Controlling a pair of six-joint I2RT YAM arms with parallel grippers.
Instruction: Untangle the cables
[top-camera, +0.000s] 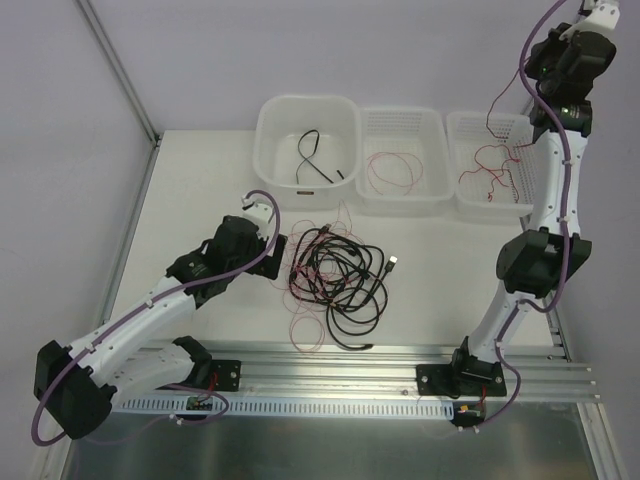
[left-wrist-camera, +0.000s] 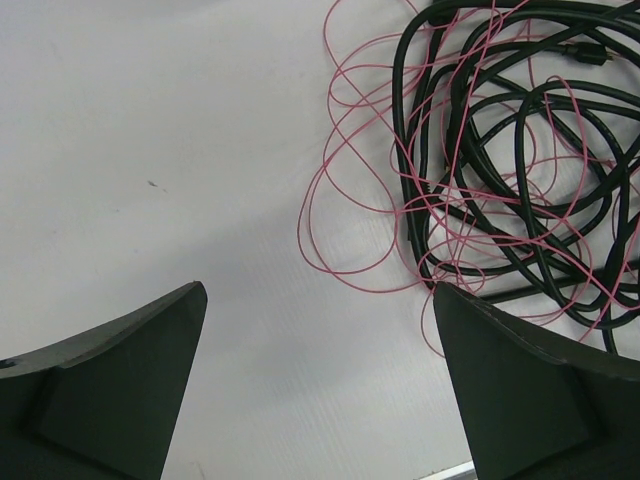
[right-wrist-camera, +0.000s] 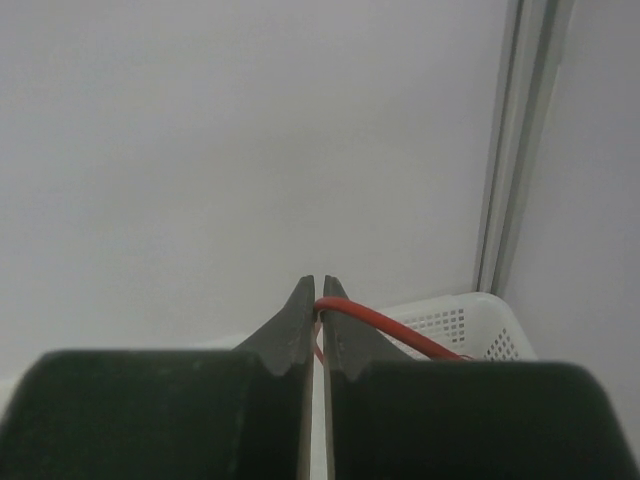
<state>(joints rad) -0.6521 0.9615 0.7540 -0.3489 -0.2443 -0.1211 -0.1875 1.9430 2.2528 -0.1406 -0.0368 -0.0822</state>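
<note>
- Nearest the lens: aluminium rail (top-camera: 400, 358) along the table's near edge, with both arm bases bolted to it.
- Far left: left arm lying low over the white table (top-camera: 200, 200). Left gripper (left-wrist-camera: 315, 300) released, jaws spread wide, only bare tabletop between them.
- Just right of those jaws, in the left wrist view: tangle (top-camera: 335, 275) of black cables (left-wrist-camera: 500, 150) laced through with thin red wires (left-wrist-camera: 340, 200). Outermost red loop running right up to the tip of the right-hand finger (left-wrist-camera: 520, 380); impossible to judge whether touching.
- From above: tangle at mid-table, beside the left gripper rather than between its jaws. Small plug end (top-camera: 393, 263) poking out on its right side, loose red loops spilling toward the rail.
- Behind the tangle, three white containers in a row at the far edge:
  - smooth tub (top-camera: 305, 98) on the left, holding a single black cable (top-camera: 312, 160);
  - perforated middle basket (top-camera: 400, 110), holding a red loop (top-camera: 392, 172);
  - perforated right basket (top-camera: 480, 115), holding a bunch of red strands (top-camera: 487, 165), partly hidden by the right arm.
- Far right: right arm reared high over the right basket, well apart from the tangle. Right gripper (right-wrist-camera: 317, 290) clenched on a red wire (right-wrist-camera: 380, 322), pinched at the very fingertips and arcing down to the right toward a basket corner.
</note>
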